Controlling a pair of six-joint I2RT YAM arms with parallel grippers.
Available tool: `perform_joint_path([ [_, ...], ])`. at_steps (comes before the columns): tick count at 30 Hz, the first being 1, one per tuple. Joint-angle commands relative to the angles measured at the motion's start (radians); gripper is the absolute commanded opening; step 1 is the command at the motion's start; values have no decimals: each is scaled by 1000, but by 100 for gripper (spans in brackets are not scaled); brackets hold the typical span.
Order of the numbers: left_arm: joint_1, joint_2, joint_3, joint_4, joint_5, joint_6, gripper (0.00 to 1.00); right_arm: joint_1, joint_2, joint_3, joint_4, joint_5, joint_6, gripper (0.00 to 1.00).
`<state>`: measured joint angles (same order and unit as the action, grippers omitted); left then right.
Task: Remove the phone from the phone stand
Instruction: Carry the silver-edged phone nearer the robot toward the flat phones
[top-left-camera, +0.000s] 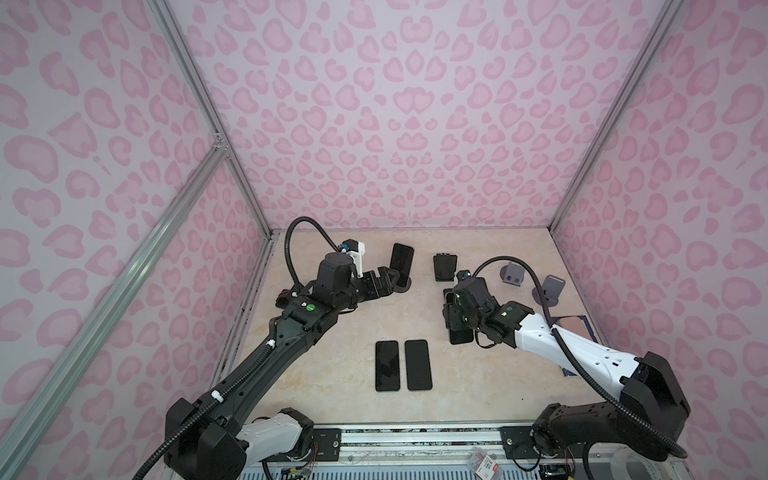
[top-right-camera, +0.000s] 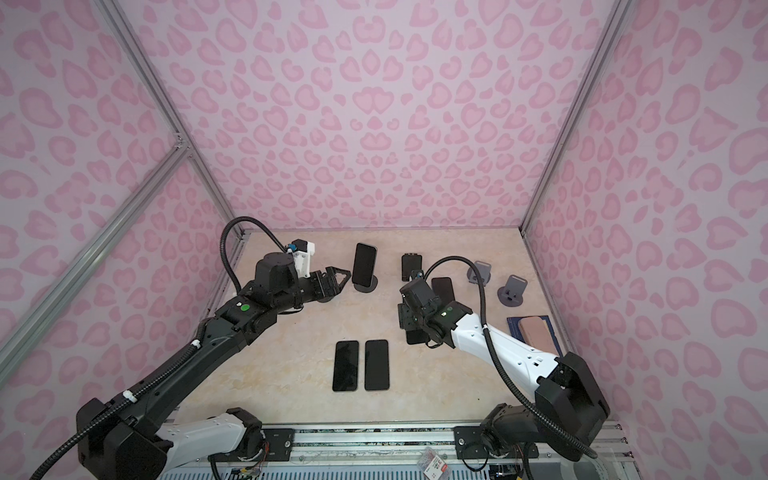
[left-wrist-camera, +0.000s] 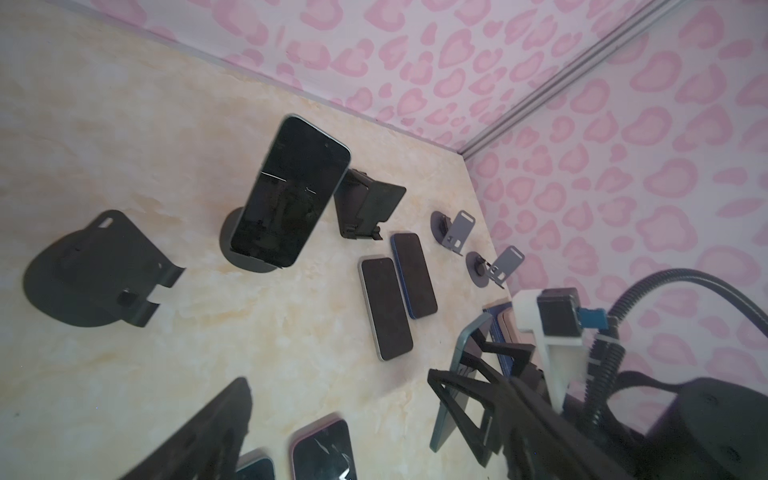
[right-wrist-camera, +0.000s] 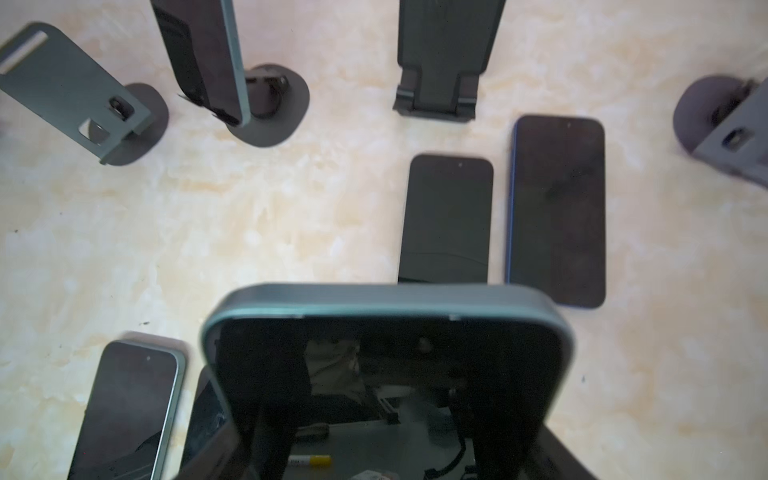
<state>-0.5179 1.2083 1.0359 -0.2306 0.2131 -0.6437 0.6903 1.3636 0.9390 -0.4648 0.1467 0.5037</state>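
Pale-green-edged, dark-screened standing smartphone (top-left-camera: 402, 262): propped nearly upright on the dark grey round-based metal stand (top-left-camera: 405, 286), at 11 o'clock on the beige marbled tabletop (top-left-camera: 332, 374) in both top views.

Left gripper (top-left-camera: 388, 280): at 9 o'clock of that stand, just beside it; contact not determinable. Jaws parted, nothing between them.

Right gripper (top-left-camera: 457, 326): just at 3 o'clock of table centre, pointed downward. Jaws closed on a second green-edged smartphone (top-left-camera: 461, 337), mostly hidden under the wrist.

At 6 o'clock: pair of flat black smartphones (top-left-camera: 386, 365), side by side, screens up. At 12 o'clock: black folding plastic stand (top-left-camera: 444, 268). At 1 to 2 o'clock: two empty grey metal stands (top-left-camera: 513, 276).

Left wrist view:
- Standing smartphone (left-wrist-camera: 291, 195) central, screen toward the lens, lower edge seated over the round base (left-wrist-camera: 249, 266).
- Two blurred black fingers (left-wrist-camera: 216, 428) of the left gripper in frame, clear of the stand, nothing against them.
- Empty black round-based stand (left-wrist-camera: 95, 270) beside the occupied one.
- Truss fingers (left-wrist-camera: 515, 395) of the right gripper clamped across the second green-edged smartphone (left-wrist-camera: 441, 424), held on edge.

Right wrist view:
- Second green-edged smartphone (right-wrist-camera: 386, 374) filling the near field, rounded end outward, dark blurred jaw parts along both long sides.
- Beyond it, standing smartphone (right-wrist-camera: 199, 54) seen nearly edge-on, foot on its round base (right-wrist-camera: 282, 112).
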Motion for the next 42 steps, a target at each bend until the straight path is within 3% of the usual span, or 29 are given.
perform_joint_path([
  [1,-25,12,18,35,48,21,95,12,-7,-32,-70,-44,114,65],
  [17,-34,11,18,28,37,18,94,138,25,-191,-32,-103,277,65],
  [42,-34,0,19,16,8,24,94,155,200,-177,53,-83,282,69],
])
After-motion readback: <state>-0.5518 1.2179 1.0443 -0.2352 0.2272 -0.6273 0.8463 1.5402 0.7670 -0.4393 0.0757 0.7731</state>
